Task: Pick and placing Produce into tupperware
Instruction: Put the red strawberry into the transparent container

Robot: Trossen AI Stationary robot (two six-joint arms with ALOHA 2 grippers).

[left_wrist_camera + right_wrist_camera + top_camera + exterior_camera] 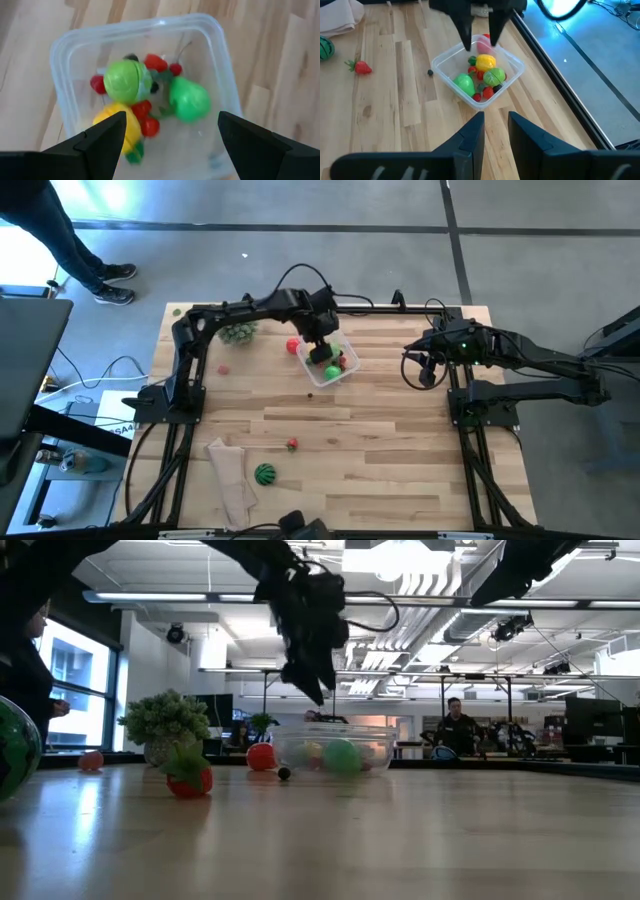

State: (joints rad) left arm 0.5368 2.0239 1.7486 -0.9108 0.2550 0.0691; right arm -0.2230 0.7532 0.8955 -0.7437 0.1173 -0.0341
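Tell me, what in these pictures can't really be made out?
- High view: the left arm's fingers cover much of the tupperware, hiding most of the produce inside.
- Low view: the tupperware's cloudy wall blurs its contents; the watermelon ball is cut off by the picture's edge.
- Left wrist view: the fingers hide the container's near corners.
- High view: the red bit near the leafy ball is too small to identify.

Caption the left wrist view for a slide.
Open left gripper hovering over the tupperware, which holds green, yellow and red produce.
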